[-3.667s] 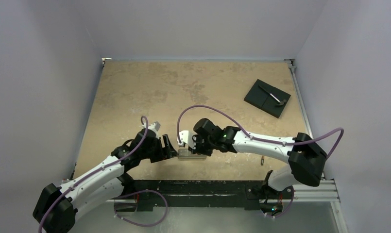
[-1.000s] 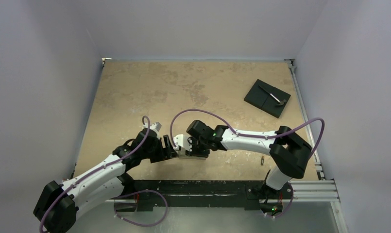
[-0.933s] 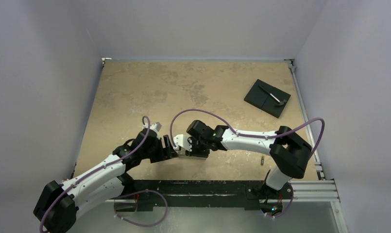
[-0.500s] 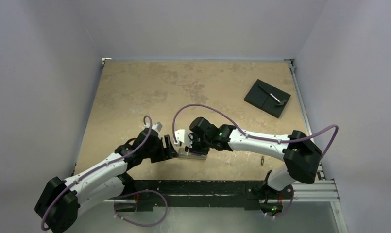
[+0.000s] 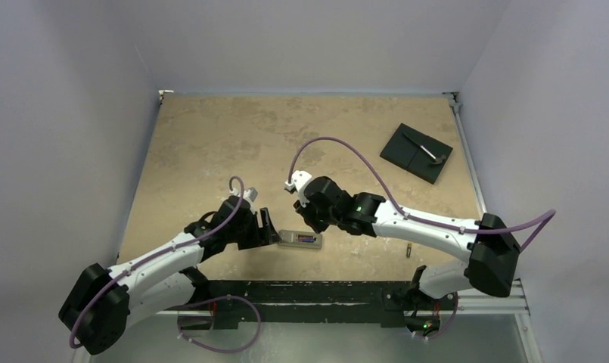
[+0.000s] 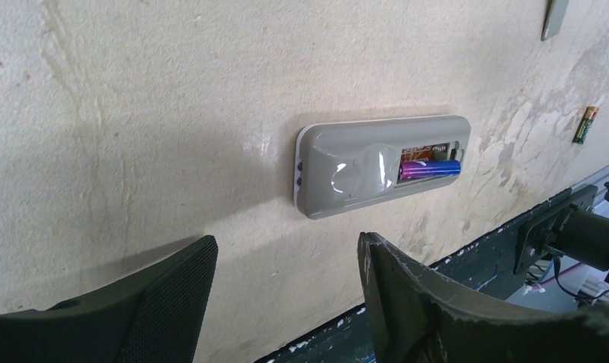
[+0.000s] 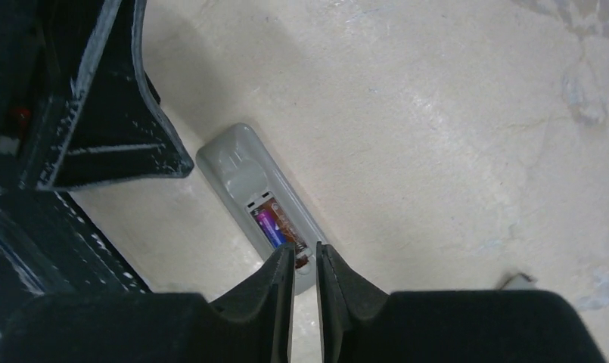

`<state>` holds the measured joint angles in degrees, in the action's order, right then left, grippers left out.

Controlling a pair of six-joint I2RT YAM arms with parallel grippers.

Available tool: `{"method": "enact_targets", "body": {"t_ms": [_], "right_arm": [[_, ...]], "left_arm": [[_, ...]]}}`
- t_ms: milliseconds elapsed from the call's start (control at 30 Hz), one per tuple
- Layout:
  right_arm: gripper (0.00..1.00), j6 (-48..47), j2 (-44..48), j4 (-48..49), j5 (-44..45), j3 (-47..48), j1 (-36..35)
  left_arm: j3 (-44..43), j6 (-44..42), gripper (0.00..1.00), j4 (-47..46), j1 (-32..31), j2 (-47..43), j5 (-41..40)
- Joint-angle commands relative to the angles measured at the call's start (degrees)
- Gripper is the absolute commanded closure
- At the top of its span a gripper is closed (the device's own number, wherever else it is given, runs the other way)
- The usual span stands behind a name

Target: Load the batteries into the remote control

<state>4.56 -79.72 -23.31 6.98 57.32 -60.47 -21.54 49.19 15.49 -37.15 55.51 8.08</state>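
Left wrist view: remote [image 6: 377, 162] is lying back-up on the counter [image 6: 135, 113], one battery [image 6: 430, 168] sitting in its open bay; second battery [image 6: 585, 125] is lying loose, well apart, so roughly half done. The left fingers [image 6: 172, 295] are gaping empty; right fingers [image 7: 271, 302], narrowly parted, are holding nothing.

Tan table [image 5: 210, 144]: remote control [image 5: 300, 240], loose battery [image 5: 409, 250], black plate [image 5: 416, 153].
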Motion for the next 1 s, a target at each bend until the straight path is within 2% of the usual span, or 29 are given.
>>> {"method": "enact_targets", "body": {"t_ms": [0, 233, 367, 600, 967], "right_arm": [[0.77, 17.23, 2.22, 1.71, 2.41, -0.44, -0.18], [0.79, 29.2, 6.44, 7.54, 2.04, -7.69, -0.09], [0.71, 31.73, 8.5, 10.74, 0.92, -11.53, -0.09], [0.75, 36.7, 8.44, 10.59, 2.09, -14.88, 0.17], [0.73, 38.82, 4.62, 11.9, 1.15, -15.92, 0.26]], "left_arm": [[-2.57, -2.47, 0.32, -4.19, 0.15, 1.52, 0.88], [-2.73, -3.71, 0.34, -7.14, 0.19, 4.55, 2.54], [-2.68, -4.41, 0.37, -8.62, 0.17, 6.32, 3.36], [-2.71, -4.8, 0.39, -10.74, 0.15, 8.56, 4.09], [-2.94, -5.05, 0.46, -13.29, 0.21, 11.25, 4.85]]}}
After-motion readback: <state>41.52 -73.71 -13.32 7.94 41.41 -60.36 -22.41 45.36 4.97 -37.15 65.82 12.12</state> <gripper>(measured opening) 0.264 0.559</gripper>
